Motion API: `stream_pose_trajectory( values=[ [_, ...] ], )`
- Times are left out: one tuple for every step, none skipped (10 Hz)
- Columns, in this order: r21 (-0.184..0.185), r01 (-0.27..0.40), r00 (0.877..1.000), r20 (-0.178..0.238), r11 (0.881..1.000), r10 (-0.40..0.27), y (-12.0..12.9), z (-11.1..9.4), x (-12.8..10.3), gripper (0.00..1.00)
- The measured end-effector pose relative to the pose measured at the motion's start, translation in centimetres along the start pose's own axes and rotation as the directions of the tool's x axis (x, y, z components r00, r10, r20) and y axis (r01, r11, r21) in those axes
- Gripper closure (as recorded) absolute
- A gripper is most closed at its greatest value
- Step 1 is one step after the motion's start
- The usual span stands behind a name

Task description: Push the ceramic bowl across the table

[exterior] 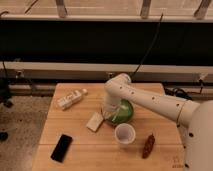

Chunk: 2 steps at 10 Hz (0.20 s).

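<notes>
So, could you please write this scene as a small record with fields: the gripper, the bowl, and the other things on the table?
gripper: low at the left side of the bowl, under the white arm
ceramic bowl: green, near the table's middle
table: light wood planks
white cup: in front of the bowl
bottle: lying, back left
pale block: left of the bowl
black phone: front left
brown item: front right

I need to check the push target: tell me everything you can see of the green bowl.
The bowl is round, shallow and glossy green with a darker rim, ceramic by its look. It sits upright near the middle of the table, partly hidden by the arm. The gripper is down at its left edge. A pale block lies close to its left; the white cup stands just in front.
</notes>
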State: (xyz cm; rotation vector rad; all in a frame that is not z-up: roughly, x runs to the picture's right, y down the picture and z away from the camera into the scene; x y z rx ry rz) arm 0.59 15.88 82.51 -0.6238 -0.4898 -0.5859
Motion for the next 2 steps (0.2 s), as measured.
stream_pose_trajectory(
  values=[
    [0.001,-0.02,1.0,-0.005,1.0,0.02,0.3,-0.1,0.7,0.82],
    [0.007,-0.04,0.999,-0.008,0.999,0.04,0.2,-0.2,1.8,0.82]
  ],
)
